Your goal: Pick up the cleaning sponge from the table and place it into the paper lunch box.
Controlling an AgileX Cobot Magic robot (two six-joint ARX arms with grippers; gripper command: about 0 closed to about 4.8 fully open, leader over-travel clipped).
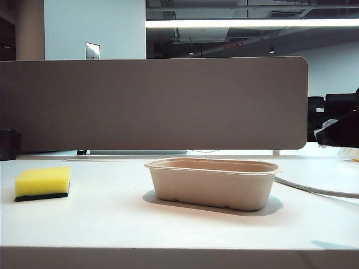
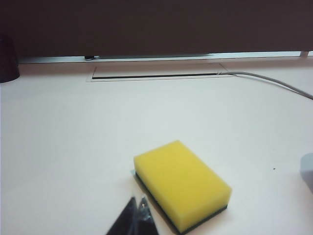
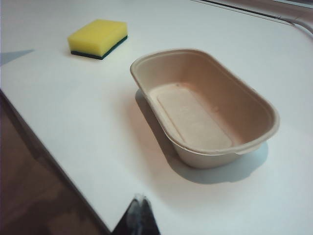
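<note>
The cleaning sponge [image 1: 42, 182] lies flat on the white table [image 1: 112, 218] at the left, yellow foam up and dark green layer down. The same sponge [image 2: 182, 183] sits just beyond my left gripper [image 2: 137, 201], slightly to one side of the tips; that gripper is shut and empty. The paper lunch box [image 1: 213, 182] stands empty in the middle of the table. In the right wrist view the lunch box [image 3: 222, 93] and the sponge [image 3: 98, 38] lie ahead of my right gripper [image 3: 140, 198], which hangs shut and empty over the table's front edge.
A grey-brown divider panel [image 1: 151, 103] closes off the back of the table. A grey cable [image 1: 314, 189] runs along the right behind the box. A dark object [image 1: 7, 144] stands at the far left. A dark blurred arm part [image 1: 339, 130] shows at the right edge.
</note>
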